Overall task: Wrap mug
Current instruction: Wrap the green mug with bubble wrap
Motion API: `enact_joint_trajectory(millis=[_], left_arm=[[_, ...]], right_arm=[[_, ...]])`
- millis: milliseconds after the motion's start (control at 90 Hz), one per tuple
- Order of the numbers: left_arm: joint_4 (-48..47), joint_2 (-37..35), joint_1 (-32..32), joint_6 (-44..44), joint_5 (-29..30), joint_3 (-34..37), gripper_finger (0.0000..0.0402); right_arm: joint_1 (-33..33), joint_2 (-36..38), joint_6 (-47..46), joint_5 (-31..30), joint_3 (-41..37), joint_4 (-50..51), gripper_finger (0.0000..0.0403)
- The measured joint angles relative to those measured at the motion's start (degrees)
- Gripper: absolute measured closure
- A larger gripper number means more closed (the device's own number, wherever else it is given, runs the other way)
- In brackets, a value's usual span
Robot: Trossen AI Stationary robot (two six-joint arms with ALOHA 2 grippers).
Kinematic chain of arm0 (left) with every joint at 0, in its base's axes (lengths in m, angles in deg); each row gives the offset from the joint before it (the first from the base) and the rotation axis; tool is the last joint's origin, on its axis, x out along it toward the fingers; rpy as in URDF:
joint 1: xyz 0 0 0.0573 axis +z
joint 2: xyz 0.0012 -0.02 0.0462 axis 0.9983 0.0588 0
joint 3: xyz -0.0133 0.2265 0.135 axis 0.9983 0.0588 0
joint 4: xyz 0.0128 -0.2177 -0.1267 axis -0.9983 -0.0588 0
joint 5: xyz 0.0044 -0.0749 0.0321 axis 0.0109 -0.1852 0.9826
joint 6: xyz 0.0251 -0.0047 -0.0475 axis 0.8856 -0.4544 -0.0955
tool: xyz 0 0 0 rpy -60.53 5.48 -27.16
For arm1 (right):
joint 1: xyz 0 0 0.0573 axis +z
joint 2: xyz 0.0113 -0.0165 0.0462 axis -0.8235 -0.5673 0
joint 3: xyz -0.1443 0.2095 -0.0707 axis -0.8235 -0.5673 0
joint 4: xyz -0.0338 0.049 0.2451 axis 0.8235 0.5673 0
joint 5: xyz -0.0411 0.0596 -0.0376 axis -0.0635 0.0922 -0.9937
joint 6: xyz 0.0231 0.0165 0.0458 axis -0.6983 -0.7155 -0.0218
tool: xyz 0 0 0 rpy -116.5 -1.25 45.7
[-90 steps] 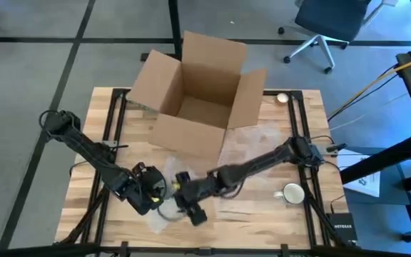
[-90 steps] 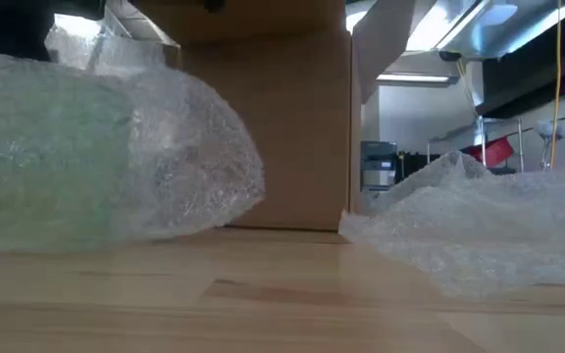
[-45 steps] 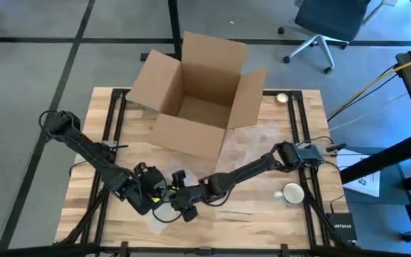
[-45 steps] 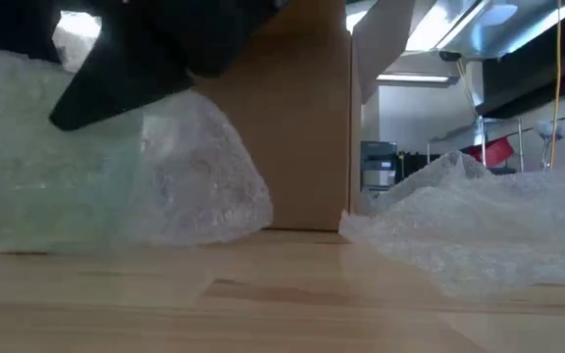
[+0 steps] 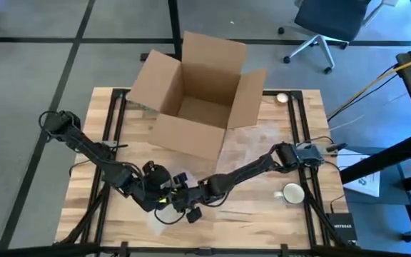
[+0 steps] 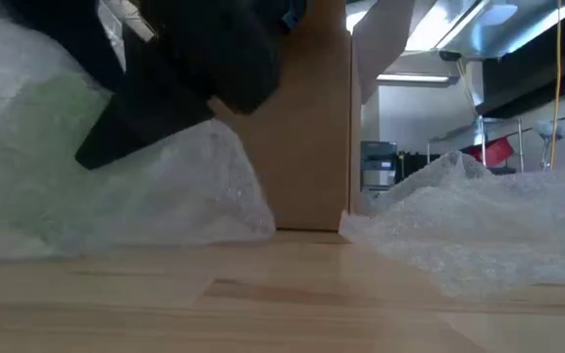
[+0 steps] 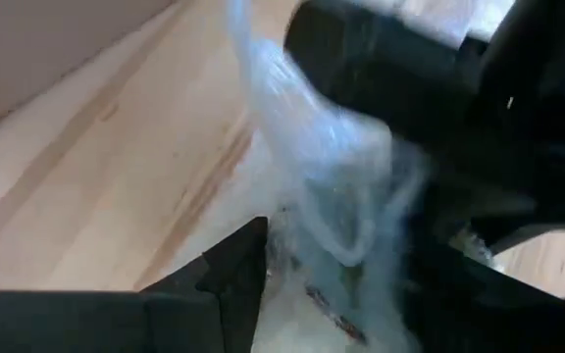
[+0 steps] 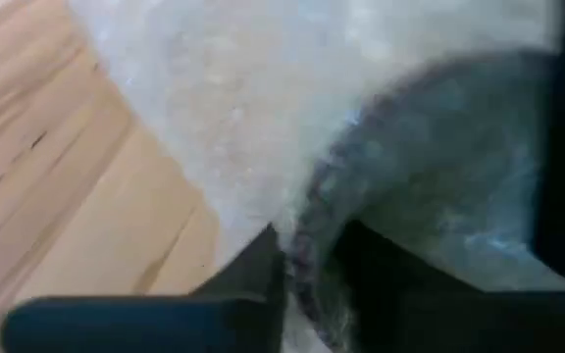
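Wrap's maybe halfway. Near the bench's (image 5: 262,214) front edge, left of middle, the left gripper (image 5: 159,193) and right gripper (image 5: 184,203) meet over the bubble wrap bundle (image 6: 116,186) with a greenish mug (image 6: 62,108) inside. Can't tell whether the left claw is clenched or released. Loose ends need tucking. A white mug (image 5: 291,193) sits near the right edge; the open cardboard box (image 5: 195,100) waits at the back.

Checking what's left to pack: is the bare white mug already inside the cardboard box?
No, the white mug stands on the table near the right arm's base, well outside the open cardboard box.
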Motion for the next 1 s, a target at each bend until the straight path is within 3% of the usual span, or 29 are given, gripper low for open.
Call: enact_joint_trajectory(millis=[144,333,511,667,833,1000], left_arm=[[-1.01,-0.02,-0.07,2.27,0.06,-1.84,0.0231],[-1.18,-2.38,-1.74,4.92,-0.57,-5.44,0.0231],[-3.60,-4.59,-5.97,-0.15,-1.09,-6.56,0.0231],[-4.82,-3.66,-10.03,-8.29,-1.00,-5.05,0.0231],[-4.91,-0.70,-13.14,-15.79,0.22,-3.29,0.0231],[-4.96,0.69,-14.67,-18.61,0.45,-2.91,0.0231]], right_arm=[[0.29,0.02,-0.61,-0.30,2.10,5.33,0.0388],[0.98,0.02,-3.27,-0.28,9.44,22.78,0.0397],[1.49,-0.07,-8.57,3.34,15.99,36.89,0.0400],[1.54,-0.07,-12.57,8.59,16.43,38.01,0.0400],[1.47,0.13,-15.37,9.09,14.43,34.25,0.0396],[1.45,0.13,-17.24,9.30,14.27,31.49,0.0349]])
